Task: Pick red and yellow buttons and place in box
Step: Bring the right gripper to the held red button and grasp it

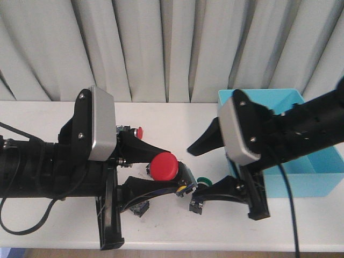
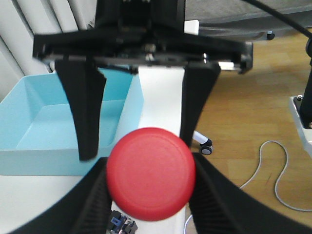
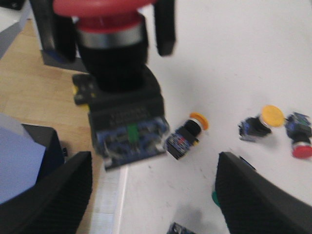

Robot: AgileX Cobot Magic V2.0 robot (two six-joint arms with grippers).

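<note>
I see left gripper (image 1: 171,169) pinching a red button (image 1: 163,166), lifted off the table (image 1: 172,126) | right gripper (image 1: 199,171) spread wide, holding nothing, facing it | box (image 1: 317,166) at table's right, behind right arm | more buttons lying loose on table: small red one (image 1: 139,131), green cap (image 1: 203,180).

Right gripper (image 1: 200,173) squarely between held red button (image 1: 163,166) and box (image 1: 301,166) — path blocked.
</note>
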